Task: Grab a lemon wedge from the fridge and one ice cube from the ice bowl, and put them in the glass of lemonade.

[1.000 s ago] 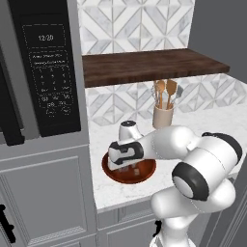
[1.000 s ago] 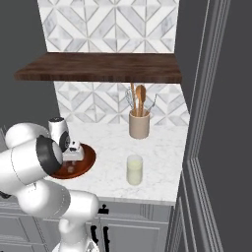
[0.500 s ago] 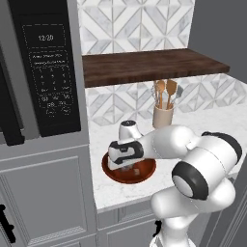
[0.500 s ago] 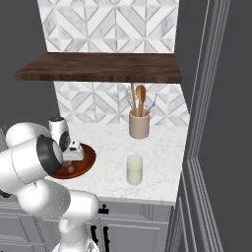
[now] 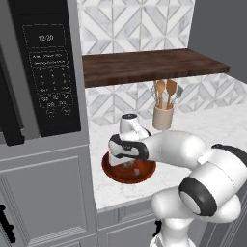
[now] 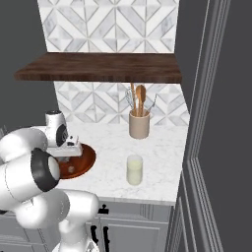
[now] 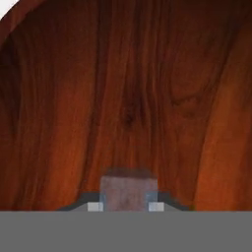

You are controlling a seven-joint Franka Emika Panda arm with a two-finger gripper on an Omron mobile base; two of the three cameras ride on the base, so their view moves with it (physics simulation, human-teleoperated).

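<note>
Hand view: the gripper sits low inside the ice bowl, its two finger tips drawn in against either side of the ice cube, a pale greyish block held just above the reddish-brown wood. The cube appears pinched between the tips, and it is already a little off the bowl floor.

From the left base view the gripper reaches down into the ice bowl on the white marble counter, with a second small cube just beside it. The right base view puts the glass of lemonade well apart from the bowl, to its right, in front of the beige utensil crock.

The ice-cube step looks to be in hand. The next move likely calls for a straight lift clear of the rim, then a carry across to the glass without loosening the pinch. No lemon wedge can be made out in the glass.

Readable writing is limited to the microwave display, which seems to read "12:20"; its keypad labels are too small to read.
</note>
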